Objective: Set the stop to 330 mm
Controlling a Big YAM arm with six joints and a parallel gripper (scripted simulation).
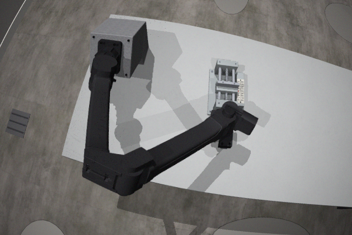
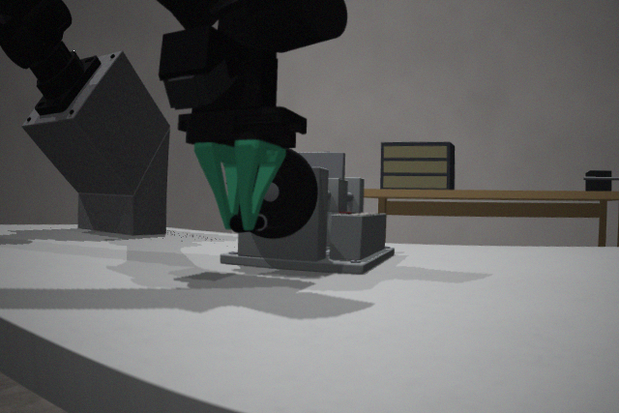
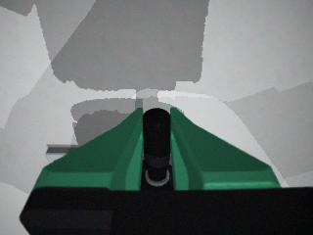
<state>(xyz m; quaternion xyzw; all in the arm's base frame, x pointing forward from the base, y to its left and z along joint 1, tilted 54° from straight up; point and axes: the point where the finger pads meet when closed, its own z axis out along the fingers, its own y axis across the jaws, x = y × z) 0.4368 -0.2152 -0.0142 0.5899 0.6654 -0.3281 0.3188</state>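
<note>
The stop device has a grey base, guide rods and end blocks. Its sliding stop sits about midway along the rods. A red mark shows at the pale scale; its numbers are too small to read. The black handwheel stands upright on the near end block and is hidden in the top view by the arm. My green-fingered gripper points down and is shut on the handwheel's black crank knob, at the wheel's lower left in the exterior view.
The arm's grey mounting block stands on the white table, left of the device. The forearm crosses low over the table's near part in the top view. A wooden bench with a drawer cabinet stands in the background.
</note>
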